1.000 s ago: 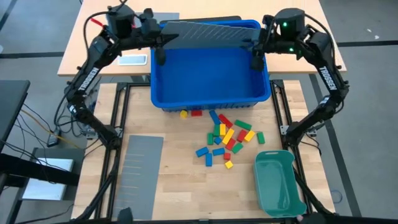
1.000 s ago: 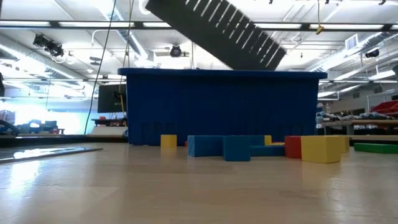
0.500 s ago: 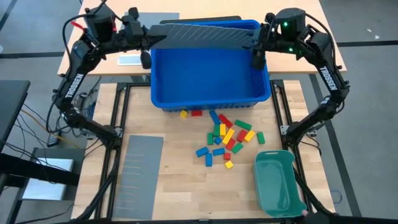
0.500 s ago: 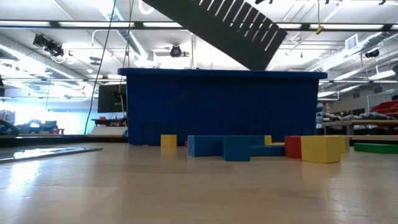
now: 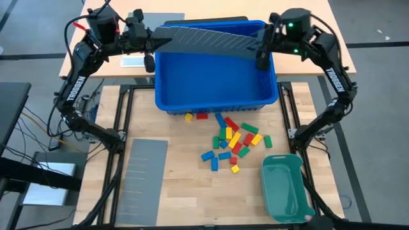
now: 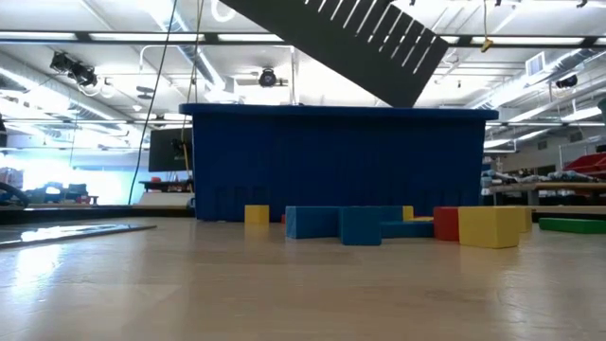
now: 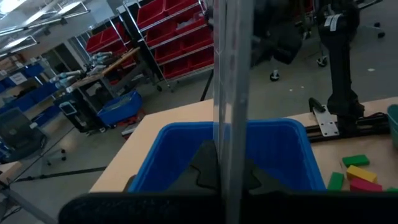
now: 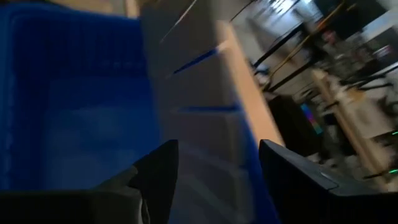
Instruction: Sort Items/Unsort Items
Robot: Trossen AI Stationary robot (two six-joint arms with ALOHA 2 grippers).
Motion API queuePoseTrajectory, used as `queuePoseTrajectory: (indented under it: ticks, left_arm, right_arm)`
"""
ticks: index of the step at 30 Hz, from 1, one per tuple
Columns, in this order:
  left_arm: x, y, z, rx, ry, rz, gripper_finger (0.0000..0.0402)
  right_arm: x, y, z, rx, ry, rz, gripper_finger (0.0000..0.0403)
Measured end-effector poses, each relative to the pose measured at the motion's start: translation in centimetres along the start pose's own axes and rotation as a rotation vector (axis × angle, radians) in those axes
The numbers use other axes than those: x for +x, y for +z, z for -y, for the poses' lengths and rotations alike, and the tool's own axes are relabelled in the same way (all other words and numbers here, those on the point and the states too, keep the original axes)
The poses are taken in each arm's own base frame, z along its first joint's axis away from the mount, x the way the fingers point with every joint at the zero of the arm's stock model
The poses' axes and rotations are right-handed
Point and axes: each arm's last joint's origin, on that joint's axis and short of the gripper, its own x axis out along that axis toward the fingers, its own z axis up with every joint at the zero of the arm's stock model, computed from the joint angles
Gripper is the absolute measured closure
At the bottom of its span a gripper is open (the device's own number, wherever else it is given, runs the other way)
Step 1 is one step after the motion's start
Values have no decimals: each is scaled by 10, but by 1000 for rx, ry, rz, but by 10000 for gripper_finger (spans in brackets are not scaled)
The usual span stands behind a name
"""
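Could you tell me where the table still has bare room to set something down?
Free wood lies between the grey slotted sheet and the block pile, and along the near edge left of the teal tray. It is crowded just in front of the blue bin, where the blocks cluster.
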Motion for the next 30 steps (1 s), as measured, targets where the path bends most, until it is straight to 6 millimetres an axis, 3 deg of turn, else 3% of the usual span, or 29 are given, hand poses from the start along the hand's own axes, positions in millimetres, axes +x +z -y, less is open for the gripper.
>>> queuePoseTrajectory:
  ticks: [6, 10, 13, 18, 22, 30]
  left_arm:
    - [0, 1, 0, -12, -7, 8, 400]
    - [-1, 1, 1, -11, -26, 19, 400]
    - [-1, 1, 1, -12, -28, 19, 400]
    - [-1, 1, 1, -10, -25, 18, 400]
    - [-1, -1, 1, -21, -24, -6, 391]
    - [-2, -14, 2, -28, 110, -215, 332]
  right_arm:
    - [22, -4, -1, -2, 37, -50, 187]
    - [32, -4, -2, -17, 54, -62, 217]
    - [41, -6, -4, -34, 71, -95, 268]
    - [44, -6, -6, -101, 66, -122, 388]
    - [44, -3, -9, -147, 44, -143, 396]
    - [44, -5, -11, -185, 26, -193, 400]
